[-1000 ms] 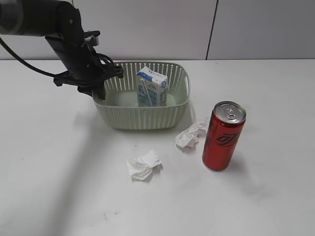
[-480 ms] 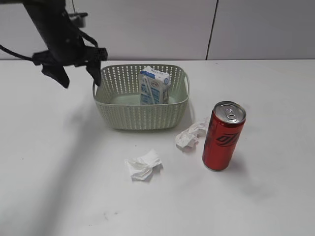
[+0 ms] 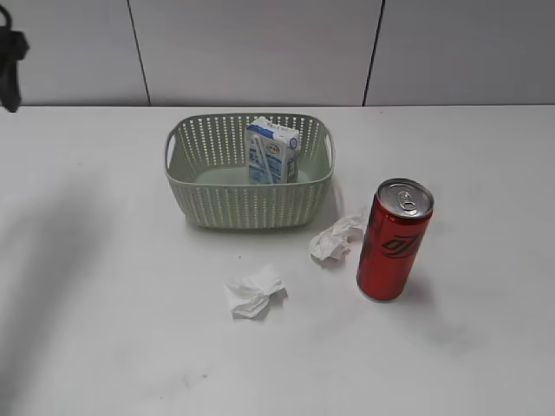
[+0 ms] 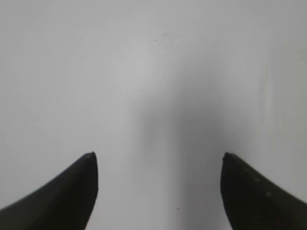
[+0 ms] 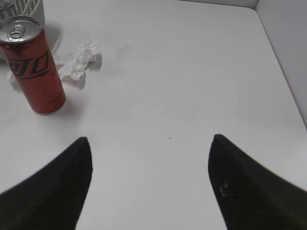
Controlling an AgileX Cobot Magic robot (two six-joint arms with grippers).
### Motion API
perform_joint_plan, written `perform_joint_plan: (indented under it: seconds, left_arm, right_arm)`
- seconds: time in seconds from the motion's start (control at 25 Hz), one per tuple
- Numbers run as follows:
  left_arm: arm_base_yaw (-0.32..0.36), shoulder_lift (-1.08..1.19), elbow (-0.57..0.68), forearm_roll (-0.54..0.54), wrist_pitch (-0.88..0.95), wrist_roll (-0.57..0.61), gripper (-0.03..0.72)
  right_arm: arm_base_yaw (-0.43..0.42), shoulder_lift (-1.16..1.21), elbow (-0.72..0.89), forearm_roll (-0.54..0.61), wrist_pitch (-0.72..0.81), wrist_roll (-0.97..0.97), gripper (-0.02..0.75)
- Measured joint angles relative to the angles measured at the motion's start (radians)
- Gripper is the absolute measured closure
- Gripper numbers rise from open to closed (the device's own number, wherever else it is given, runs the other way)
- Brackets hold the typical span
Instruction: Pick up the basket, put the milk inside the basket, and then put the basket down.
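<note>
Already the milk (image 3: 273,152) stands upright inside the basket (image 3: 250,206), against its back wall, and the basket sits flat on the white table (image 3: 104,329), so the task looks finished or nearly so. Nothing touches either one: the left gripper (image 4: 158,160) hangs over bare tabletop with its fingers spread wide and nothing between them, and in the exterior view only a dark scrap of that arm shows at the far left edge, well apart from the basket. The right gripper (image 5: 149,140) is likewise spread and empty, the red soda can (image 5: 32,69) and a crumpled tissue (image 5: 79,58) lying ahead and to the left of its left finger. A second tissue (image 3: 253,293) lies in front of the basket. Little risk remains; the likeliest is a careless retreat by the right arm clipping the tall can and toppling it toward the basket.
</note>
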Motion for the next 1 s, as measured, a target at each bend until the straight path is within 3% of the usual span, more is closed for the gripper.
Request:
perform_joint_plan:
  seconds: [0.16,0.56,1.0]
  left_arm:
    - [0.082,-0.156,0.190,-0.007,0.000,0.013,0.094]
    - [0.042,-0.659,0.749,-0.059,-0.138,0.025,0.097]
    - [0.042,-1.064,1.081,-0.080,-0.158,0.026,0.097]
  right_arm:
    - [0.000,0.000,0.000,0.000,0.000,0.000,0.146]
    - [0.000,0.000,0.000,0.001,0.000,0.000,0.146]
    - [0.000,0.000,0.000,0.001,0.001,0.000,0.146]
